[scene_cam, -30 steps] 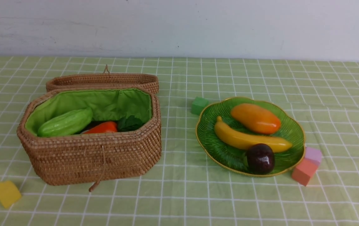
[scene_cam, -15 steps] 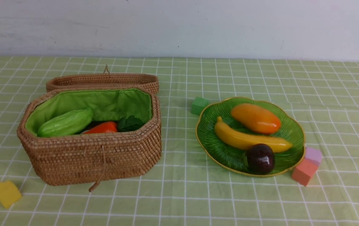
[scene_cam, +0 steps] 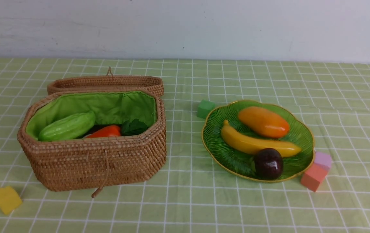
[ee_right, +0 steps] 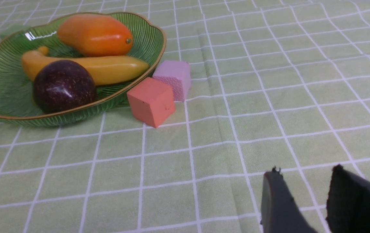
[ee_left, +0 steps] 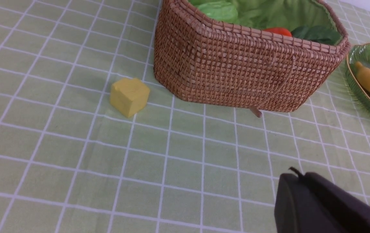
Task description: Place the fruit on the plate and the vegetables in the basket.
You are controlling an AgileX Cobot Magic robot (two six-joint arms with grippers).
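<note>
The wicker basket (scene_cam: 97,161) stands open at the left with its lid (scene_cam: 105,82) folded back; inside lie a light green gourd (scene_cam: 67,127), an orange-red carrot (scene_cam: 105,131) and dark green leaves (scene_cam: 134,127). On the green plate (scene_cam: 217,142) at the right rest the mango (scene_cam: 263,122), the banana (scene_cam: 256,144) and the round dark purple fruit (scene_cam: 268,163). My left gripper (ee_left: 298,176) is shut and empty, high over the cloth in front of the basket (ee_left: 243,71). My right gripper (ee_right: 304,173) is open and empty, in front of and to the right of the plate (ee_right: 7,81). Neither arm shows in the front view.
Foam cubes lie on the checked cloth: yellow (scene_cam: 6,199) at the front left of the basket, green (scene_cam: 205,108) behind the plate, orange (scene_cam: 313,176) and pink (scene_cam: 322,160) touching the plate's right rim. The basket's toggle cord (scene_cam: 102,184) hangs down its front wall.
</note>
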